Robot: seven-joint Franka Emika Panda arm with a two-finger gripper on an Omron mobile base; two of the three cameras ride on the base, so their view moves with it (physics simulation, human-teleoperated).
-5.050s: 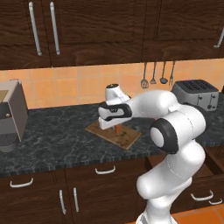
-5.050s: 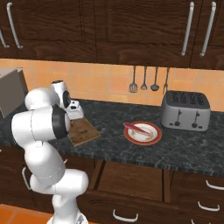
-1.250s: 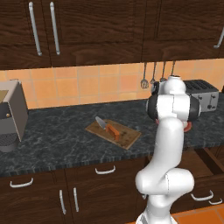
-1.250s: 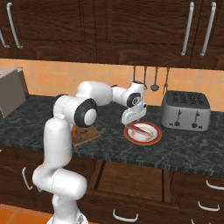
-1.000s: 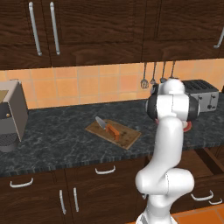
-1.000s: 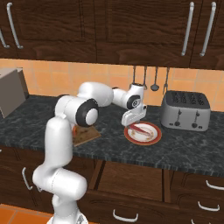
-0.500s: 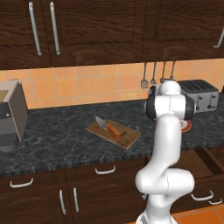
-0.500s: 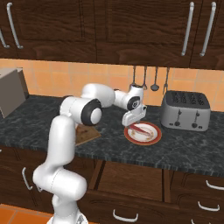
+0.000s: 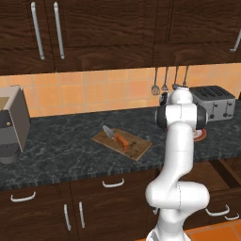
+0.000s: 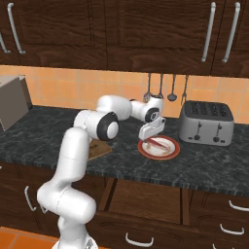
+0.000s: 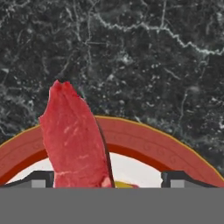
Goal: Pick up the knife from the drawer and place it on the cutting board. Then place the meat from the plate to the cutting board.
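Note:
The knife (image 9: 117,138), grey blade and orange-red handle, lies on the mottled brown cutting board (image 9: 136,149) mid-counter. To the right, the white plate (image 10: 170,151) with its red rim holds the reddish-pink meat (image 10: 156,144). My gripper (image 10: 151,138) hangs low just over the plate, open. In the hand view the meat (image 11: 74,135) runs up from between the fingertips (image 11: 41,178), closer to the left one, with the plate's rim (image 11: 148,141) arching beyond it. The drawer (image 10: 146,195) stands open under the counter.
A silver toaster (image 10: 204,123) stands right of the plate, close to it. Slim utensils (image 10: 160,88) hang on the tiled wall behind. A grey appliance (image 9: 10,123) sits at the counter's left end. Upper cabinets overhang the back of the counter.
Five seconds ago my gripper was over the cutting board; it has swung right, leaving the knife on the board. Over the last second it has sunk closer to the meat.

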